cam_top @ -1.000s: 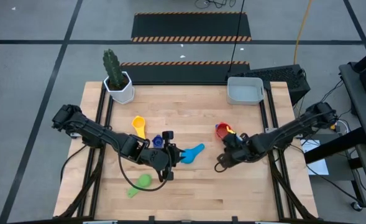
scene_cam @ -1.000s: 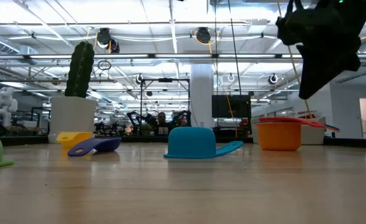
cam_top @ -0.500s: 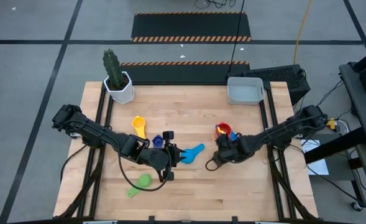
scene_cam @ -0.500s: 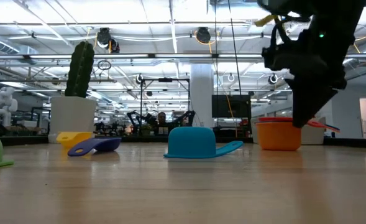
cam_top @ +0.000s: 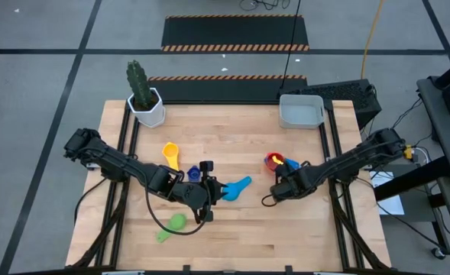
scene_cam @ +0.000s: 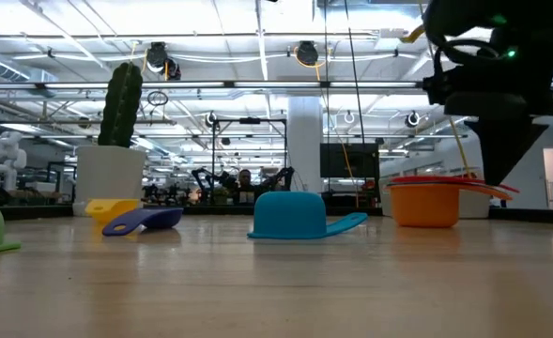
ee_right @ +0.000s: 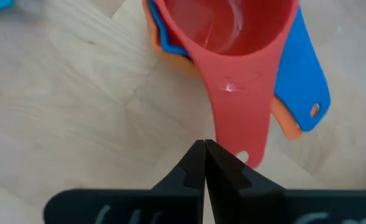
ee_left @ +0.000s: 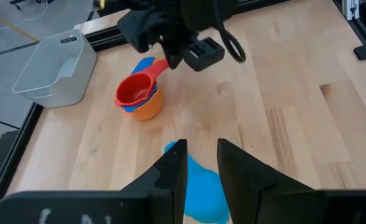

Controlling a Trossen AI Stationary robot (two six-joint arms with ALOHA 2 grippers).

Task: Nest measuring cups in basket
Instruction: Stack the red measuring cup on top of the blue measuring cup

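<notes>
Overhead, my right gripper (cam_top: 276, 192) has drawn back from the stacked cups (cam_top: 276, 161) since half a second ago and now sits just near and right of them, free of them. My left gripper (cam_top: 209, 191) has not moved; it rests mid-table beside the light blue cup (cam_top: 235, 188), with the dark blue cup (cam_top: 195, 174) and yellow cup (cam_top: 171, 155) to its left and the green cup (cam_top: 173, 224) nearer the front edge. The basket (cam_top: 301, 111) stands at the far right corner, the cactus pot (cam_top: 148, 107) at the far left; bare wood lies open between stack and basket.

Level with the table, the orange cup (scene_cam: 423, 204) carries the red one (scene_cam: 445, 183) on top, and my right arm hangs above it, lower than before. The light blue cup (scene_cam: 290, 215) lies mouth down.

From my left wrist, my fingers (ee_left: 173, 168) stand apart over the light blue cup (ee_left: 201, 190); the stack (ee_left: 140, 96) and basket (ee_left: 55, 65) lie beyond.

From my right wrist, my fingertips (ee_right: 197, 163) are pressed together, empty, at the red handle (ee_right: 235, 118).
</notes>
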